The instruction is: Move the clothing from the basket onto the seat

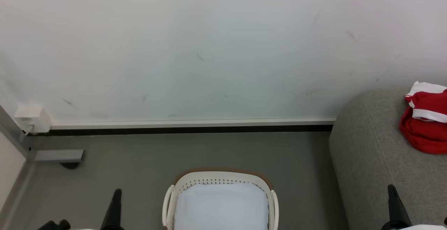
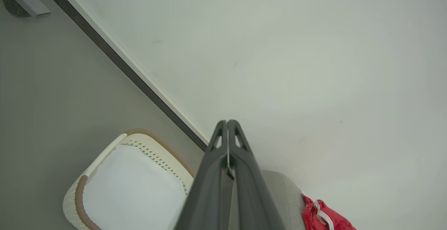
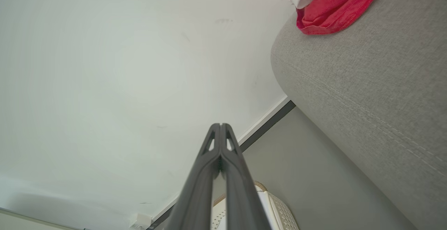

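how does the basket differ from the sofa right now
The basket is cream-white perforated plastic with a brown rim; the sofa is grey fabric. The basket is much smaller than the sofa. The basket's white bottom lies bare, while the sofa bears the red clothing. Both stand on the grey floor by the white wall.

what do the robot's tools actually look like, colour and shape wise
Both match. The left tool and the right tool each have two long, matte dark grey fingers. These taper to narrow rounded tips, with a small elongated cutout near each tip. In the head view they read as slim black spikes, with a bit of white casing at the right one's base.
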Controlling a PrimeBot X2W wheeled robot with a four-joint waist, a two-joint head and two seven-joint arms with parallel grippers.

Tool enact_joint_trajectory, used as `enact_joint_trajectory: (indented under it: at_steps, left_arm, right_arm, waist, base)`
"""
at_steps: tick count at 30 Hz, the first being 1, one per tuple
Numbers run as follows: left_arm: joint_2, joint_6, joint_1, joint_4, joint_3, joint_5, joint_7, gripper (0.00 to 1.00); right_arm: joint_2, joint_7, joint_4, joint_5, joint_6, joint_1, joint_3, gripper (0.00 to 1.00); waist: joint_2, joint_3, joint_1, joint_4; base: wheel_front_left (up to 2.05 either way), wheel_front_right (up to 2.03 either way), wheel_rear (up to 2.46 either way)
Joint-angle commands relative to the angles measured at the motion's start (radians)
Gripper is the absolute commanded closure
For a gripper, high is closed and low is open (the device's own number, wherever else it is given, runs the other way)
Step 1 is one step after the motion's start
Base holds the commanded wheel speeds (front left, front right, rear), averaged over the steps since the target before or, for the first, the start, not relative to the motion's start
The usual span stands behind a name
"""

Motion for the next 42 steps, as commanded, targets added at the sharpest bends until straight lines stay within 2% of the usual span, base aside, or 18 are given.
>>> enact_joint_trajectory:
  at_steps: [1, 22, 42]
  left_arm:
    - [0.002, 0.0, -0.022, -0.014, 0.009, -0.023, 0.007, 1.0]
    - [-0.007, 0.001, -0.049, -0.02, 0.039, -0.245, 0.068, 1.0]
    - [-0.012, 0.001, -0.071, -0.025, 0.061, -0.406, 0.113, 1.0]
  right_arm:
    - [-0.011, 0.006, -0.014, 0.026, -0.001, -0.026, -0.005, 1.0]
    - [-0.014, 0.067, -0.033, 0.257, -0.001, -0.046, -0.025, 1.0]
    - [-0.015, 0.111, -0.045, 0.433, -0.002, -0.059, -0.038, 1.0]
  waist:
    - [-0.0001, 0.0, -0.0001, 0.0]
    - [-0.0001, 0.008, -0.0001, -0.006]
    - [-0.0001, 0.015, -0.0002, -0.011]
  base:
    - [0.0, 0.0, 0.0]
    - [0.0, 0.0, 0.0]
    - [0.0, 0.0, 0.0]
